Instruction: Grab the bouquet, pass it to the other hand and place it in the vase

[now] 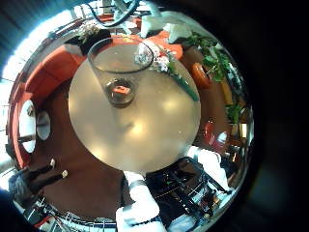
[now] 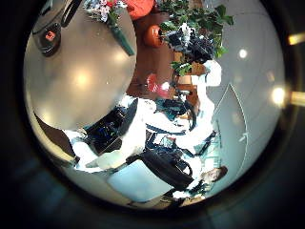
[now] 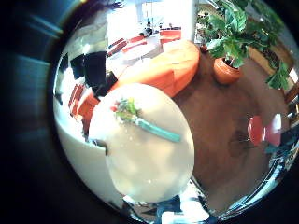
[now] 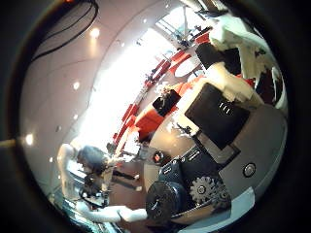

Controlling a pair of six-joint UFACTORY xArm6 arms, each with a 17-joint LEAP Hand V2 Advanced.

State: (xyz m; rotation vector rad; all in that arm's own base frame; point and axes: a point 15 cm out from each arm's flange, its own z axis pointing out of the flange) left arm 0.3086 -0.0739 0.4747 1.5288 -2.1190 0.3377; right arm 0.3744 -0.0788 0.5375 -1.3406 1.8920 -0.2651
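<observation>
The round, pale tabletop (image 1: 145,121) fills the left hand's little-finger-side palm view, so that palm looks down on it from above. Nearest this palm stands the glass vase (image 1: 121,72), upright and with a small orange-red object at its bottom, set a little in from the tabletop's edge. Just beyond the vase, near the tabletop's far edge, lies the bouquet (image 1: 169,70), flat on its side and apart from the vase, not yet picked up.

The right hand's little-finger-side palm view shows the same bouquet (image 3: 140,117) from higher up: its blooms lie toward one side and its teal wrapped stem (image 3: 161,131) points toward the tabletop's right edge, a stem that looks free to be grasped. Neither hand touches it.

The robot's body and other arm crowd the left hand's thumb-side view, and black and white parts of the right hand (image 4: 209,126) fill much of its own thumb-side view; whether either hand's fingers are released or clenched cannot be told. Neither appears to hold anything.

Beyond the tabletop are an orange sofa (image 3: 168,70) and a potted plant (image 3: 234,37).
</observation>
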